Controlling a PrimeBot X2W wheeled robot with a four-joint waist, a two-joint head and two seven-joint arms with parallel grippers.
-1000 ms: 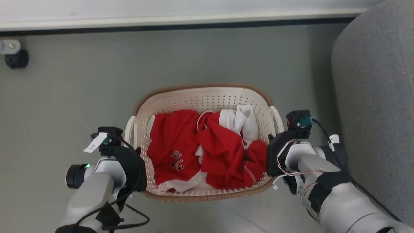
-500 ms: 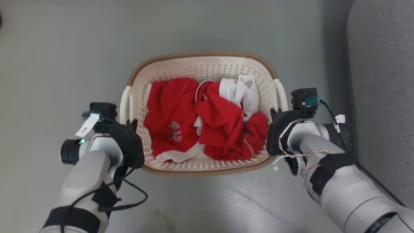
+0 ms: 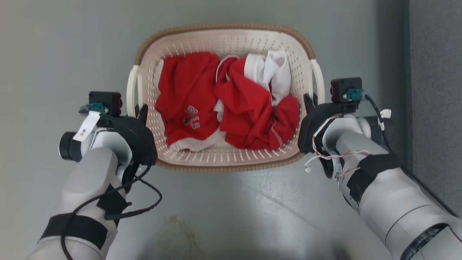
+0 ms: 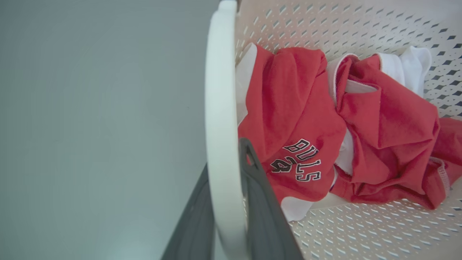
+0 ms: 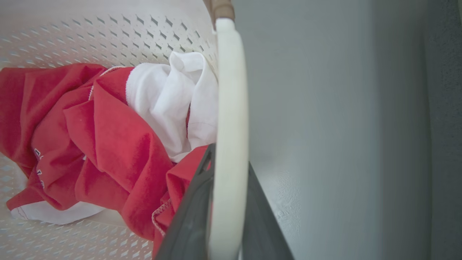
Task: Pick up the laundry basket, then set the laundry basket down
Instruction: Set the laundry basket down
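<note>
The laundry basket (image 3: 223,28), cream-white and perforated with a brown rim band, is in the upper middle of the head view, holding red and white clothes (image 3: 245,108). My left gripper (image 3: 140,112) is shut on the basket's left loop handle (image 3: 130,86). In the left wrist view the white handle (image 4: 220,108) runs between the two dark fingers (image 4: 265,216). My right gripper (image 3: 309,103) is shut on the right loop handle (image 3: 319,81). The right wrist view shows that handle (image 5: 231,108) pinched between the fingers (image 5: 193,213).
A grey upholstered piece of furniture (image 3: 436,90) stands close along the right side of the basket and my right arm. Grey floor (image 3: 65,54) lies to the left and in front, with a faint stain (image 3: 173,231) near the bottom.
The whole head picture has shifted, and the wall's base has left view. The basket now looks larger and higher in the picture, with both grippers still on its handles.
</note>
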